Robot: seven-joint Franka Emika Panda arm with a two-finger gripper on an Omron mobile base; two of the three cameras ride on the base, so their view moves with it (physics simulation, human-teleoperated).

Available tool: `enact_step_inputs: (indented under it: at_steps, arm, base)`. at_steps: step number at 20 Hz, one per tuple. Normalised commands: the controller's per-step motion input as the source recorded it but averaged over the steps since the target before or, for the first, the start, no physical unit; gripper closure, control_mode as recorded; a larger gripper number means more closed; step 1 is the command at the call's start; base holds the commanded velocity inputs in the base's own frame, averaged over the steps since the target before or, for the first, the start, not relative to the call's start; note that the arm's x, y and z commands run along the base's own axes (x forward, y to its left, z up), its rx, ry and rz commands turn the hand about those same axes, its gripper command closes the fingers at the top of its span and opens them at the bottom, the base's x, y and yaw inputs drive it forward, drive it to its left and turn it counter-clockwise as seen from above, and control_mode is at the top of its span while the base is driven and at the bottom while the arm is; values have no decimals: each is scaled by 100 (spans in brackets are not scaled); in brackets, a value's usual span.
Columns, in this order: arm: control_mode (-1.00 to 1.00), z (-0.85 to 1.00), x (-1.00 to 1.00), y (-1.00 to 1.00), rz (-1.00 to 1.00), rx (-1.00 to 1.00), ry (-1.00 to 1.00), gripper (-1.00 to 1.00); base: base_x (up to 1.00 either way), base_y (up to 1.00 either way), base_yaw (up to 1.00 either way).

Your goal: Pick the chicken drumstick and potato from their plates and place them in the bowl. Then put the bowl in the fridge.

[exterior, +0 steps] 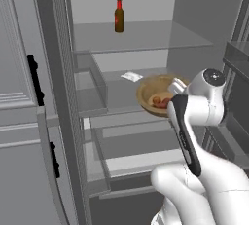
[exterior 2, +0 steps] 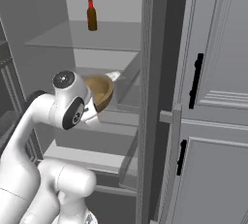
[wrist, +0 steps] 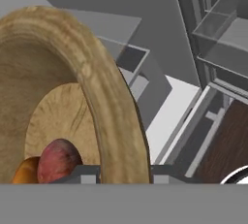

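The light-brown wooden bowl (exterior: 150, 89) hangs inside the open fridge (exterior: 189, 34), just above its middle glass shelf (exterior: 119, 97). My gripper (wrist: 124, 172) is shut on the bowl's near rim (wrist: 114, 116), one finger inside and one outside. The reddish-brown potato (wrist: 58, 161) and the golden-orange chicken drumstick (wrist: 26, 172) lie together at the bottom of the bowl (exterior 2: 102, 90), and show as small lumps (exterior: 161, 101) from the left base. The plates are out of view.
A dark red bottle (exterior: 119, 14) stands on the upper glass shelf (exterior: 141, 36). A small white item (exterior: 131, 76) lies at the back of the middle shelf. Drawers (exterior: 136, 146) sit below. Door panels with black handles (exterior: 33, 80) flank the opening.
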Motion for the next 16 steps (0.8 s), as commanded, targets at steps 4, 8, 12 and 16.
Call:
enact_step_inputs:
  at_steps: [4, 8, 12, 16]
  arm:
    - [-100, -22, 99, 16, 0, 7, -8, 100]
    - [-100, 0, 77, 24, 3, 10, 8, 100]
    - [-100, 0, 75, 24, 0, 3, 6, 100]
    - [-100, -5, 60, 9, 0, 0, 16, 100]
  base:
    - [0, 0, 0]
    - [0, 0, 0]
    - [0, 0, 0]
    - [0, 0, 0]
